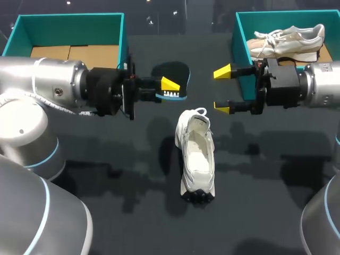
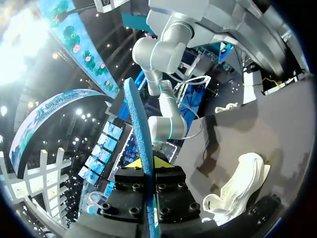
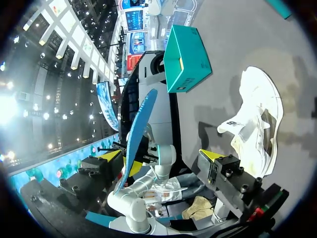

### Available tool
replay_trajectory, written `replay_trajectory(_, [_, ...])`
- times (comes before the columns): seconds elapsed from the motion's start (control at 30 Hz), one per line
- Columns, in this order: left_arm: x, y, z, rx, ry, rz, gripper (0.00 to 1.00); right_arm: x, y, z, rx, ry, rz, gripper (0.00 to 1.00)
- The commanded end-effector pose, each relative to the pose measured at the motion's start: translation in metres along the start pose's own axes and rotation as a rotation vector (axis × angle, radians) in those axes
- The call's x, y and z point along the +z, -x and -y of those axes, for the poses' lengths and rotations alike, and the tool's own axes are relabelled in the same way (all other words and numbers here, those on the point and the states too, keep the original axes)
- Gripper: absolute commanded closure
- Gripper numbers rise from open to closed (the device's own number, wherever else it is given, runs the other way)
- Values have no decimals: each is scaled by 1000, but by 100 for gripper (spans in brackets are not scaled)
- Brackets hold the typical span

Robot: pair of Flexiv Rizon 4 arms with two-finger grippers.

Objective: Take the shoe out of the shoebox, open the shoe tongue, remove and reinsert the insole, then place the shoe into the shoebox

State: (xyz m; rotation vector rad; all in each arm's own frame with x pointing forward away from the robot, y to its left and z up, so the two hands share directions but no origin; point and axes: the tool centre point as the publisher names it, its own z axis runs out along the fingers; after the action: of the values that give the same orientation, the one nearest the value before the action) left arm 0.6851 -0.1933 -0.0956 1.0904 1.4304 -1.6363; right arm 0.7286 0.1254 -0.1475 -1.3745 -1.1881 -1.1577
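A white shoe (image 1: 195, 159) lies on the dark table, its opening up and its toe toward the front edge. Above and behind it, my left gripper (image 1: 169, 86) is shut on a black insole with a blue edge (image 1: 171, 73) and holds it in the air. In the left wrist view the insole (image 2: 138, 131) stands edge-on between the yellow tips, with the shoe (image 2: 240, 186) off to the side below. My right gripper (image 1: 222, 90) hangs open, facing the insole across a short gap. In the right wrist view the insole (image 3: 137, 134) is ahead of my open gripper (image 3: 161, 158), with the shoe (image 3: 257, 126) beside it.
A teal shoebox (image 1: 125, 40) stands at the back left with brown cardboard inside. A second teal box (image 1: 239, 32) at the back right holds a beige shoe (image 1: 287, 40). The left box also shows in the right wrist view (image 3: 185, 57).
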Motion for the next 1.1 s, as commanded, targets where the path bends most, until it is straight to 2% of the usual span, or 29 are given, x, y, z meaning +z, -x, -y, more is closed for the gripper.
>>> replay_trajectory(0.03, [0, 1, -6, 204, -56, -24, 100, 2, 0, -1, 1, 0, 2, 0])
replay_trajectory(0.1, [0, 1, -6, 204, -56, -24, 100, 2, 0, -1, 1, 0, 2, 0])
replay_trajectory(0.17, [0, -1, -7, 304, -63, -40, 100, 6, -7, -5, 2, -2, -2, 0])
replay_trajectory(0.27, [1, -10, -10, 418, -26, -61, 100, 11, -16, -9, -23, 12, -10, 0])
replay_trajectory(0.4, [1, -24, -21, 421, 19, -73, 100, 21, -20, -14, -82, 42, 6, 0])
replay_trajectory(0.53, [2, -27, -29, 416, 47, -66, 100, 30, -17, -18, -122, 54, 14, 0])
replay_trajectory(0.77, [4, -24, -37, 416, 44, -70, 100, 37, -8, -24, -143, 77, -8, 0])
replay_trajectory(1.1, [11, -31, -45, 390, 43, -102, 100, 45, -8, -29, -187, 73, 37, 0])
